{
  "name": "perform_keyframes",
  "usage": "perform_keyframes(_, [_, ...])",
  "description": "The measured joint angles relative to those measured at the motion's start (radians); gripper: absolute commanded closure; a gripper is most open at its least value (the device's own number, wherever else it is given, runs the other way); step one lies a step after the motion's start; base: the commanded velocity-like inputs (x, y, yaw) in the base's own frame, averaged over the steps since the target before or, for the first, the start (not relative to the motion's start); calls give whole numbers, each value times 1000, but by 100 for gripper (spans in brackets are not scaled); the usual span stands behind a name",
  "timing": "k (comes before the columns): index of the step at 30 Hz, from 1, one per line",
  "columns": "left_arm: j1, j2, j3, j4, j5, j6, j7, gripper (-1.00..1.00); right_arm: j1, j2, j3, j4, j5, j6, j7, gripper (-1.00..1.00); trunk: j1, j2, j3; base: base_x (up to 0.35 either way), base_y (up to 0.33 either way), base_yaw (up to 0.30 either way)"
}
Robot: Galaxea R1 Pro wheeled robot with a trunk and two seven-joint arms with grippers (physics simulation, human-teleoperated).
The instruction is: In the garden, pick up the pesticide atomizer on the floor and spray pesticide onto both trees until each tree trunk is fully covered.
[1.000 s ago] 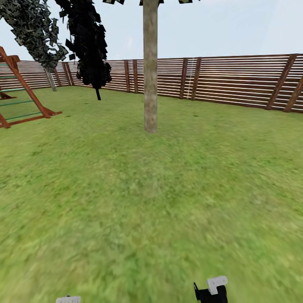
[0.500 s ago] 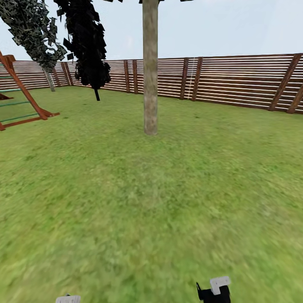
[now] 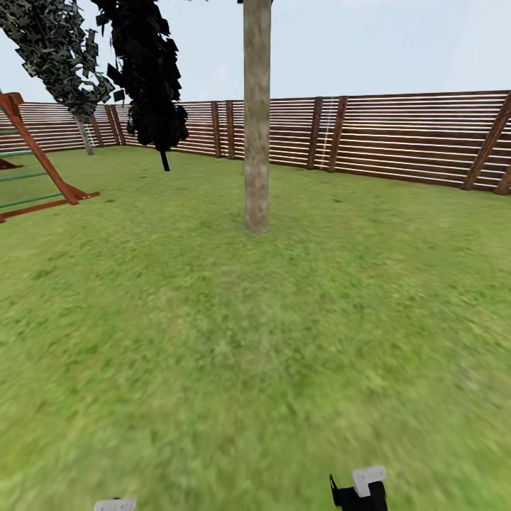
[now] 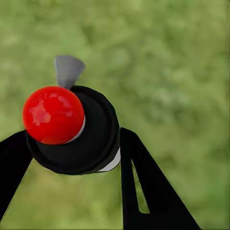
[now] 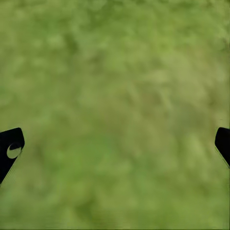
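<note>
One tree trunk [image 3: 256, 121] ahead, left hand [image 4: 72, 158] clamping pesticide atomizer [image 4: 72, 129], right hand [image 5: 115, 148] spread wide, holding nothing

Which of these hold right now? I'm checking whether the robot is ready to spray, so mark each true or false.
1. The left gripper is shut on the spray bottle. True.
2. The right gripper holds a second bottle. False: it is open, with only grass between its fingers.
3. A bare tree trunk stands ahead on the lawn. True.
4. The trunk is already dotted with white specks. False: none can be made out.
5. A brick wall rings the lawn. False: it is a wooden slat fence.
</note>
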Motion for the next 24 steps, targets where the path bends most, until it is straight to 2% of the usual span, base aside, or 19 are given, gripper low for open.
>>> perform_keyframes(24, [1, 2, 1, 0, 1, 0, 0, 100, 0, 3, 0, 0, 0, 0, 0, -100, 0, 0, 0, 340, 0, 0])
